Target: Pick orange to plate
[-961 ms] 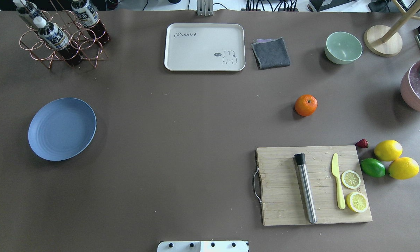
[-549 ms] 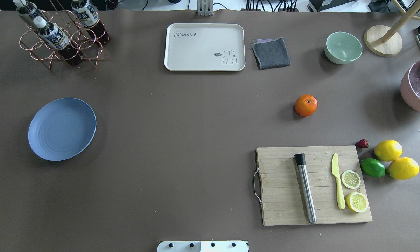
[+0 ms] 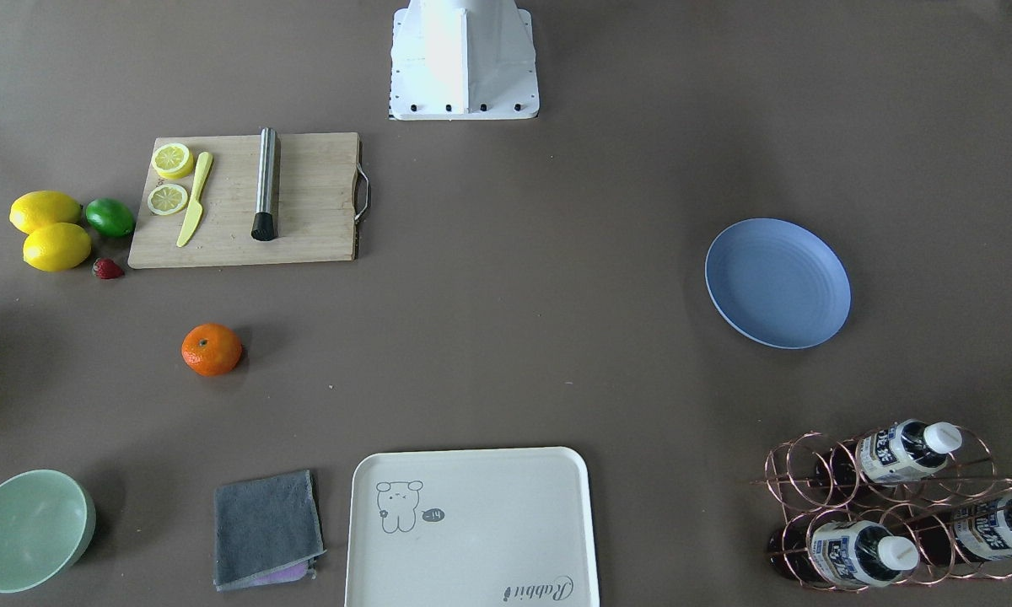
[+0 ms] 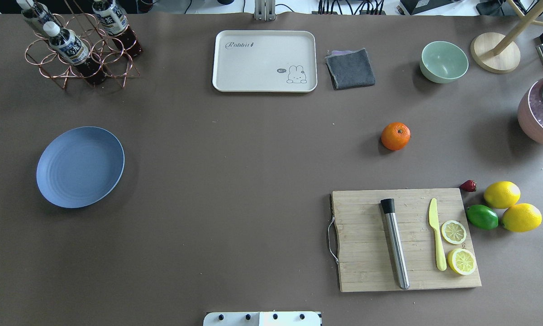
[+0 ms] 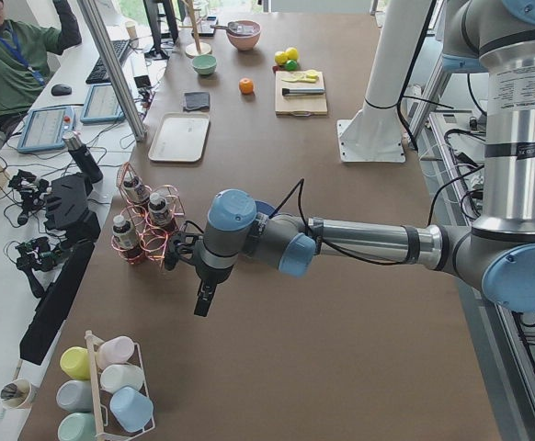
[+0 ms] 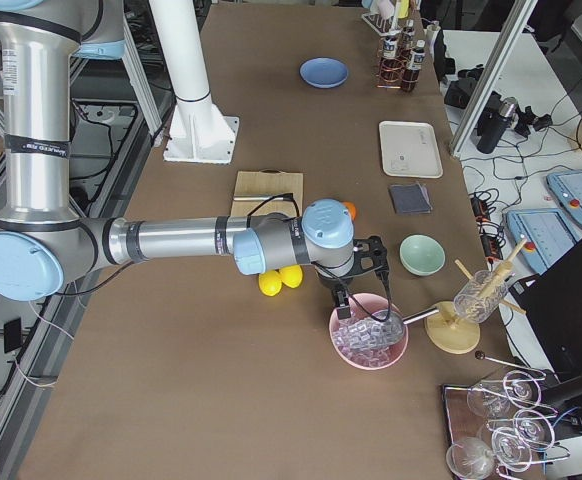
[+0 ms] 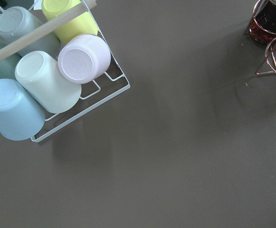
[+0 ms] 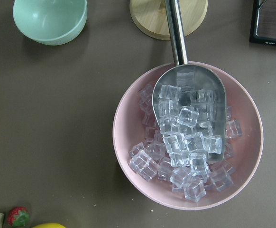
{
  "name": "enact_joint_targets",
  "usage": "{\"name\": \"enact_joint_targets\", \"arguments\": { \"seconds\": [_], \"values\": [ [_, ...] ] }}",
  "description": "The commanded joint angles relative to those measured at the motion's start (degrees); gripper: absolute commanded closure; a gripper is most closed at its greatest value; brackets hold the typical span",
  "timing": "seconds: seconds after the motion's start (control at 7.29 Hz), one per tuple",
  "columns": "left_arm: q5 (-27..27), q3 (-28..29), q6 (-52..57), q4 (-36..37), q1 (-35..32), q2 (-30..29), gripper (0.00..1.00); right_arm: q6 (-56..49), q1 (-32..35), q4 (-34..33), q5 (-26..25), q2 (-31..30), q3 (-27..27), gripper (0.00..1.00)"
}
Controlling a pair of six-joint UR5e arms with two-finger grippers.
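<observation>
The orange (image 4: 395, 136) rests alone on the brown table, right of centre in the overhead view, and at the left (image 3: 212, 349) in the front-facing view. The periwinkle-blue plate (image 4: 80, 167) lies far off at the table's left side with nothing on it. Neither gripper shows in the overhead or front views. My left gripper (image 5: 200, 308) hangs beyond the plate's end of the table, near the cup rack. My right gripper (image 6: 343, 305) hovers over the pink ice bowl, past the orange. I cannot tell whether either is open or shut.
A cutting board (image 4: 407, 240) with a muddler, knife and lemon slices lies near the orange, with lemons (image 4: 502, 194), a lime (image 4: 482, 217) and a strawberry beside it. A cream tray (image 4: 264, 61), grey cloth, green bowl (image 4: 444, 61), pink ice bowl (image 8: 188, 137) and bottle rack (image 4: 79, 45) line the edges.
</observation>
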Motion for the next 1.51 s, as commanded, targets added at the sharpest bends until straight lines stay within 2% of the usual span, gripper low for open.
{"name": "enact_joint_targets", "arguments": {
  "seconds": [0.0, 0.14, 0.27, 0.41, 0.96, 1.1, 1.37],
  "values": [
    [-0.07, -0.02, -0.07, 0.00, 0.00, 0.00, 0.02, 3.03, 0.00, -0.01, 0.50, -0.05, 0.09, 0.00],
    [-0.24, -0.02, 0.02, 0.00, 0.00, 0.00, 0.02, 3.21, 0.00, 0.07, 0.15, -0.13, 0.09, 0.00],
    [-4.16, 0.50, 0.02, -0.35, 0.17, 0.00, 0.02, 3.22, 0.00, 0.16, 0.14, -0.13, 0.00, 0.00],
    [-4.89, 0.59, -3.72, -2.01, 2.00, 0.00, 0.02, 3.22, 0.00, 0.08, 0.14, -0.13, -0.09, 0.00],
    [-4.29, 2.61, -35.24, -21.66, 17.89, -0.09, 0.02, 5.49, 0.00, 0.51, 0.14, -0.13, -0.35, 0.00],
    [-3.50, 3.92, -40.88, -26.67, 22.37, -0.35, 0.02, 5.59, 0.00, 0.51, 0.14, -0.13, -0.35, 0.00],
    [4.55, 8.04, -50.29, -37.21, 32.56, -0.61, 0.02, 5.59, -0.09, 0.60, 0.06, -0.05, -0.35, 0.00]
  ]
}}
